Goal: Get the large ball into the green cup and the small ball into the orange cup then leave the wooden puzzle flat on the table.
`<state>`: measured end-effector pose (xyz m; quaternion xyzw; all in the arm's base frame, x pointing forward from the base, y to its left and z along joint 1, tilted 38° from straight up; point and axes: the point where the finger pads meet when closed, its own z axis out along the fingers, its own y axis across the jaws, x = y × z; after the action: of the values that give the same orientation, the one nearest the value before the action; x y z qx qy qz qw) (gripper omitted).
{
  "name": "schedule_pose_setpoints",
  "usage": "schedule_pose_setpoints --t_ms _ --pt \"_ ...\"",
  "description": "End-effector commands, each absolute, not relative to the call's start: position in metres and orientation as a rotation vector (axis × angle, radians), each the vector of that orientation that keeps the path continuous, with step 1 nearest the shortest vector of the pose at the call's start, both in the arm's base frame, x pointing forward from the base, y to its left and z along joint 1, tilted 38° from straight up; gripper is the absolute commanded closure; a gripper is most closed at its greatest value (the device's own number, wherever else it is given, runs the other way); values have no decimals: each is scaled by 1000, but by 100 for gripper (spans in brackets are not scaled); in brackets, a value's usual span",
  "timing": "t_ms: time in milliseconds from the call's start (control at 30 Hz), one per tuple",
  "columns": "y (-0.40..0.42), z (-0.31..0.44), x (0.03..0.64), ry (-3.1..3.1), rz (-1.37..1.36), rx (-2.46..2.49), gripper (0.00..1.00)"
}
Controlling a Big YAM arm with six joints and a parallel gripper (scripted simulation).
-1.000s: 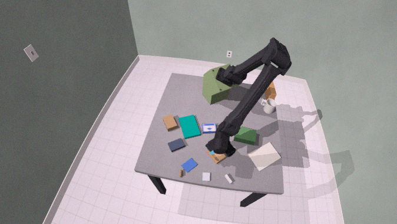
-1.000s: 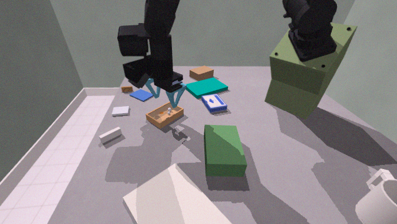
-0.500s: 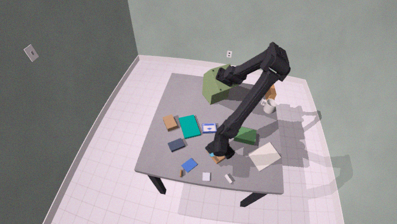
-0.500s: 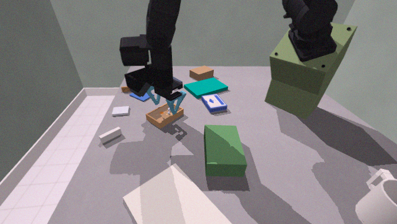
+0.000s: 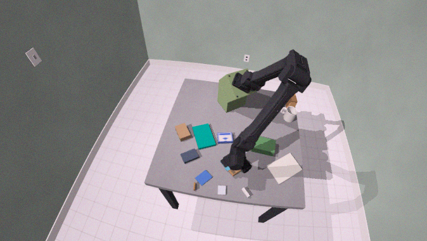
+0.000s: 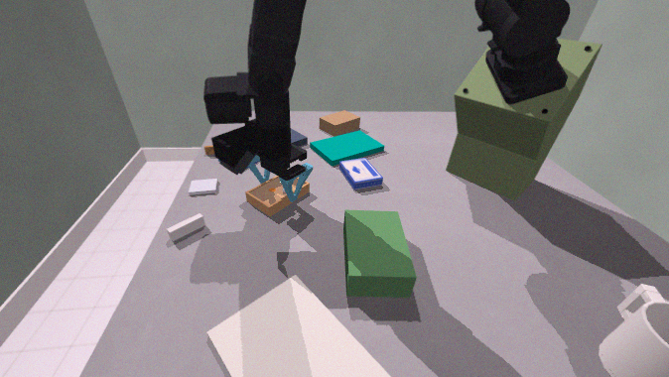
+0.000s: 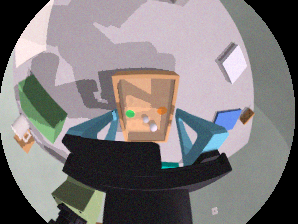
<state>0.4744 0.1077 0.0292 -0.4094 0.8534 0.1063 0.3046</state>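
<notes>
The wooden puzzle (image 6: 277, 194) is a shallow tan tray lying flat on the grey table; it also shows in the top view (image 5: 234, 172) and the wrist view (image 7: 145, 110). Inside it I see the green cup (image 7: 131, 113) on the left and the orange cup (image 7: 161, 111) on the right. Pale balls (image 7: 152, 123) lie between them, too small to tell apart. My gripper (image 6: 278, 185) is open, with one teal finger on each side of the tray, low over it. The wrist view (image 7: 148, 137) shows nothing between the fingers but the tray below.
A green box (image 6: 378, 253) lies right of the puzzle and a white slab (image 6: 293, 332) in front. A teal book (image 6: 346, 147) and a blue card box (image 6: 360, 174) lie behind. Two small white blocks (image 6: 202, 187) (image 6: 186, 227) are left. A white mug (image 6: 640, 337) stands at the right.
</notes>
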Motion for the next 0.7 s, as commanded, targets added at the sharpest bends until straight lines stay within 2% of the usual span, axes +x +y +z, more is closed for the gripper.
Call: schedule_pose_setpoints --t_ms 0,667 --pt "116 30 482 2246 282 -1078 14" --pt "118 33 485 2235 277 -1077 14"
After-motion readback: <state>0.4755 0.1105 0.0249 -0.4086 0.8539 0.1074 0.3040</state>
